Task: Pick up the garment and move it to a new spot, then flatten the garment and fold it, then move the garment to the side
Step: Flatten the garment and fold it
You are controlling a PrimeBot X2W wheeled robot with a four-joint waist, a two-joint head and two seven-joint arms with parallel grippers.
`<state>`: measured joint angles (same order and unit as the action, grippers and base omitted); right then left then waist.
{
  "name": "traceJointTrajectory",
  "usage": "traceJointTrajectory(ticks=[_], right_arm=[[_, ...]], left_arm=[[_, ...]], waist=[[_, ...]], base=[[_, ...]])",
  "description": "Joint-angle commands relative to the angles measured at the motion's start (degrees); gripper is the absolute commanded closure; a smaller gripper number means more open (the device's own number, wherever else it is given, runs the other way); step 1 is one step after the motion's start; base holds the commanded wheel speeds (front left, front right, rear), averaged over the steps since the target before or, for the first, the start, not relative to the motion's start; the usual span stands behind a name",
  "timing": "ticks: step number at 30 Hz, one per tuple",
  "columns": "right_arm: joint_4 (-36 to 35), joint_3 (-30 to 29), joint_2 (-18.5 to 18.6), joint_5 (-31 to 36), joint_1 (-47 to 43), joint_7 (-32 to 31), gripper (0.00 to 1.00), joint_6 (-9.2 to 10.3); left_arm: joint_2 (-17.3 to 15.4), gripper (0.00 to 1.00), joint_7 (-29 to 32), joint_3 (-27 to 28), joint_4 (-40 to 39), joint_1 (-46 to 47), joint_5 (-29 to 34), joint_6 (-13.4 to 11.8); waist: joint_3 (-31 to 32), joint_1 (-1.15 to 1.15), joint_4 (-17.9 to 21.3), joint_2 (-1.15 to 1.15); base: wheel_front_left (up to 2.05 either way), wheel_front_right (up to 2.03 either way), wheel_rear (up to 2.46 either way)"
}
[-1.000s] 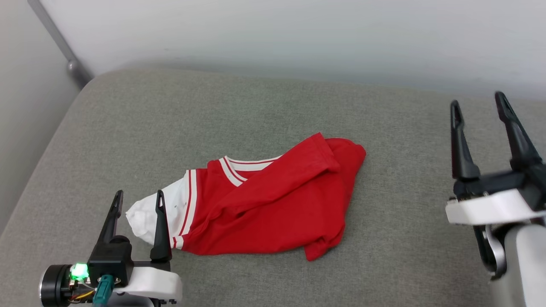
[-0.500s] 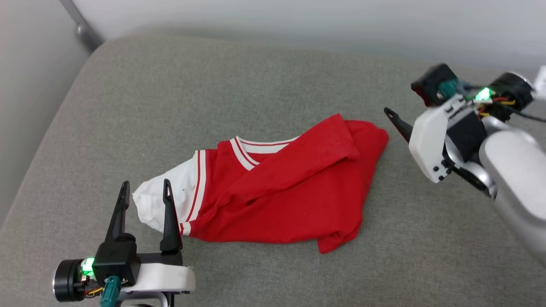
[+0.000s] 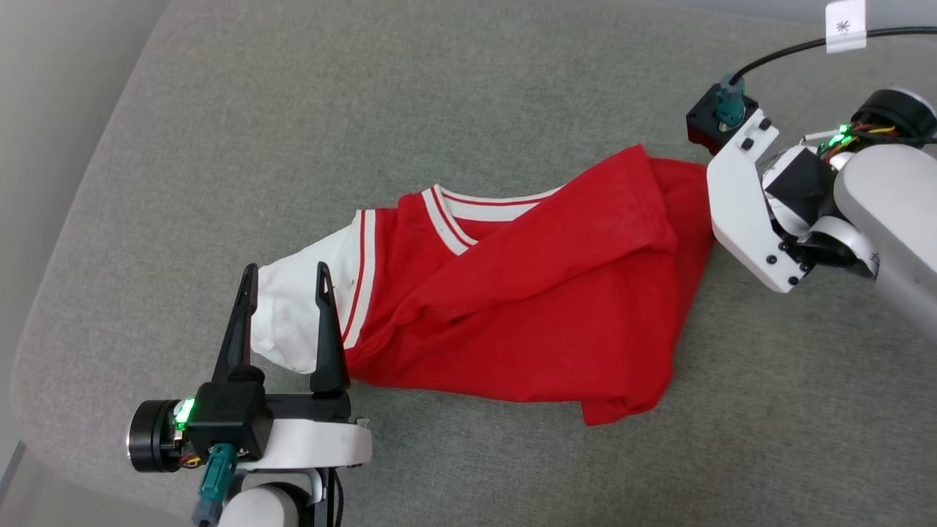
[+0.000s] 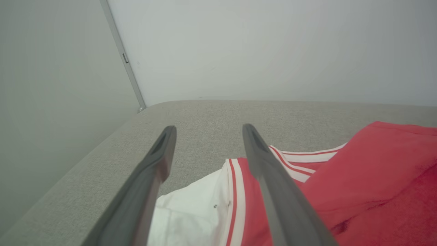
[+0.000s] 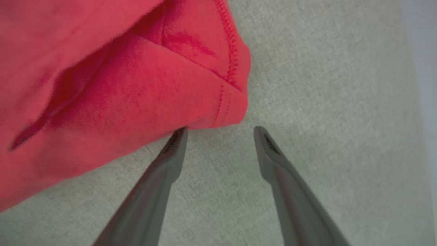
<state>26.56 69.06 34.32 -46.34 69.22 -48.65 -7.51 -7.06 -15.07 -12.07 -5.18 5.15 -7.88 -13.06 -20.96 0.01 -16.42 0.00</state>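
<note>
Bracketing garment (image 3: 527, 307) from both ends: crumpled, half-bunched on grey cushion (image 3: 439, 95), white sleeve (image 3: 293, 329) toward robot's left, red hem corner (image 5: 232, 102) toward right. Left gripper (image 3: 285, 268) fingers apart, straddling sleeve, likely lining up pinch. Right gripper (image 5: 221, 130) fingers apart too, pointed down, one tip at hem corner, nothing clamped. Pick-up not yet begun. Judgement: two-end grab so cloth lifts spread, not balled.

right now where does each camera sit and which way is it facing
Head view: above, looking down on the cushion and garment; left gripper lower left, right arm at right.
Left wrist view: looking along its open fingers over the white sleeve toward the wall.
Right wrist view: looking down past the right gripper at the garment's red hem.
Shared: all show the garment on the cushion.
</note>
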Motion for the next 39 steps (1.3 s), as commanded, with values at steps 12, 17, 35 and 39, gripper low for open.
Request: traceJointTrajectory(ticks=[12, 17, 35, 39], right_arm=[[1.08, 4.77, 0.59, -2.96, -1.91, 1.76, 1.0, 0.03], [0.48, 4.45, 1.36, -0.58, -0.45, 5.41, 1.0, 0.07], [-16.88, 4.31, 15.89, -0.66, 0.58, 20.26, 1.0, 0.06], [-20.01, 4.4, 20.35, -0.71, -2.51, 22.58, 1.0, 0.05]], left_arm=[[3.45, 0.0, -0.15, 2.99, 1.16, 1.78, 2.45, 4.02], [3.82, 0.0, -0.15, 4.1, 2.01, 1.09, 3.27, 4.58], [3.75, 0.0, -0.15, 8.92, 2.65, -7.01, 5.26, 6.84], [3.81, 0.0, -0.15, 9.56, 2.66, -8.71, 5.34, 6.88]], waist=[[-3.13, -0.01, -2.03, 0.0], [-1.48, -0.01, -1.05, 0.0], [11.47, -0.01, 9.57, 0.0], [13.57, -0.01, 12.62, 0.0]], base=[[0.0, 0.0, 0.0], [0.0, 0.0, 0.0], [0.0, 0.0, 0.0], [0.0, 0.0, 0.0]])
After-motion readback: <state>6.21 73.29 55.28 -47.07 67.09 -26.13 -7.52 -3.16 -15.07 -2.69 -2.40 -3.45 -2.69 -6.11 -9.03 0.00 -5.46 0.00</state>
